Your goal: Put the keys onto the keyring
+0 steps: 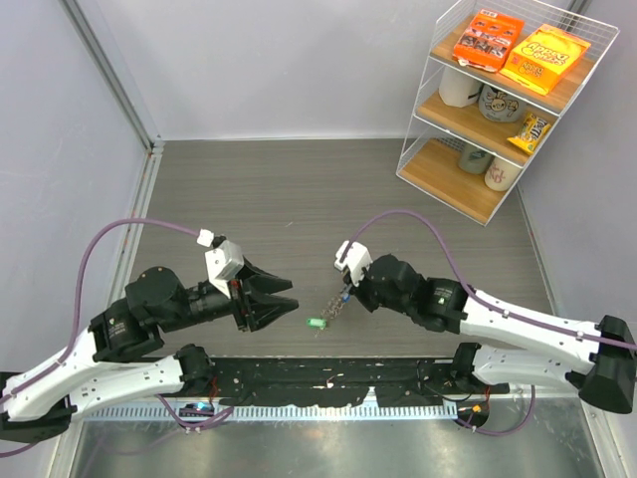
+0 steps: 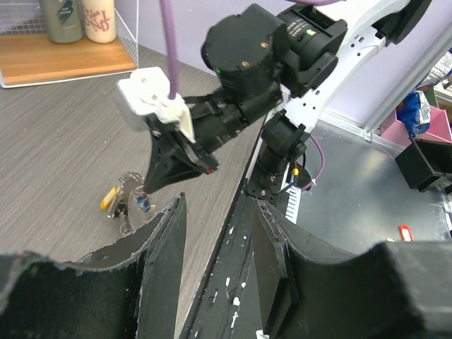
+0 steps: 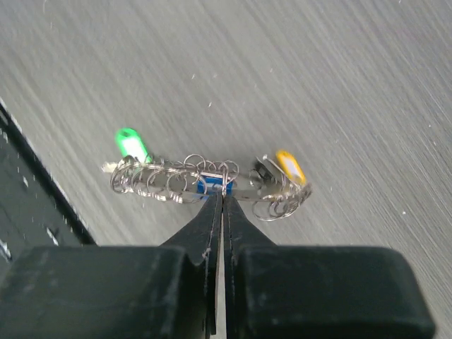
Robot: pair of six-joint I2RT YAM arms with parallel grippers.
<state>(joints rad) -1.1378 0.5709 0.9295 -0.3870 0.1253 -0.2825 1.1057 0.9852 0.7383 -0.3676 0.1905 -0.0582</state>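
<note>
Two hands are near the job, but only one has anything. The right hand (image 3: pixel 219 203) has its jaws shut tight on the keyring (image 3: pixel 162 182), pinching the thin wire about midway along. The blue tag (image 3: pixel 210 186) sits right at its fingertips. The left hand (image 1: pixel 289 297) faces it from higher up and some way off with its jaws partly apart and nothing between them.

I judge the step to be setting the ring down on the table and letting go. To do that well, the right hand should lower the ring and then open to release it.

The ring looks like a bristly chain of small silvery loops and keys (image 3: pixel 272 205), stretched sideways. The green tag is at one end and a yellow-tagged key (image 3: pixel 290 165) at the other. It sits close to the near edge of the grey tabletop (image 1: pixel 299 199), about midway between the side edges. I can't tell whether it rests there or hangs just above.
</note>
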